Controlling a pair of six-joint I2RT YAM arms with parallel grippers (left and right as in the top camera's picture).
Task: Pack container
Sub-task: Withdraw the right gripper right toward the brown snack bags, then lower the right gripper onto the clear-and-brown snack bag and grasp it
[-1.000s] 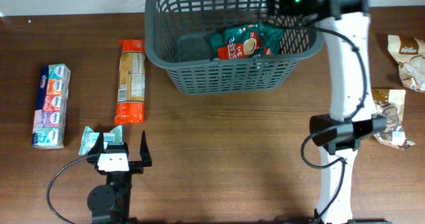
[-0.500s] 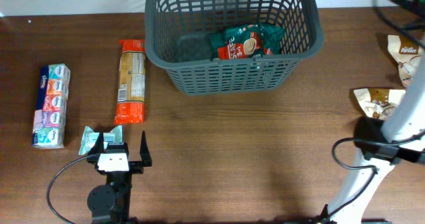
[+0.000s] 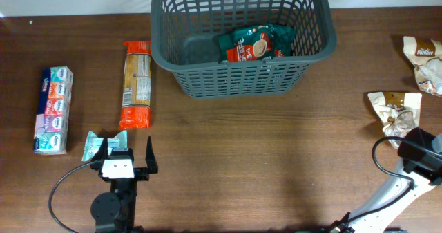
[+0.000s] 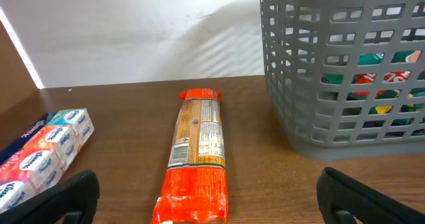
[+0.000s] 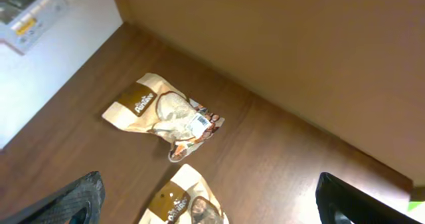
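The dark grey lattice container (image 3: 235, 81) stands at the back centre with green snack packets (image 3: 259, 43) inside; it also shows in the left wrist view (image 4: 312, 84). My left gripper (image 3: 126, 148) is open and empty near the front left, just short of the orange packet (image 4: 196, 151). My right gripper (image 5: 212, 207) is open and empty at the right edge of the table, above a brown-and-white snack packet (image 5: 189, 201). A second brown-and-white packet (image 5: 163, 111) lies beyond it. Both packets show overhead, one near (image 3: 395, 110) and one far (image 3: 423, 57).
A multi-pack of tissues (image 3: 54, 110) lies at the far left. A small teal packet (image 3: 95, 146) lies beside my left gripper. The orange packet (image 3: 136, 84) lies left of the container. The right arm (image 3: 400, 188) reaches in from the front right corner.
My right arm has swung away from over the container to the right front edge, above the brown packets. The left arm has not moved.
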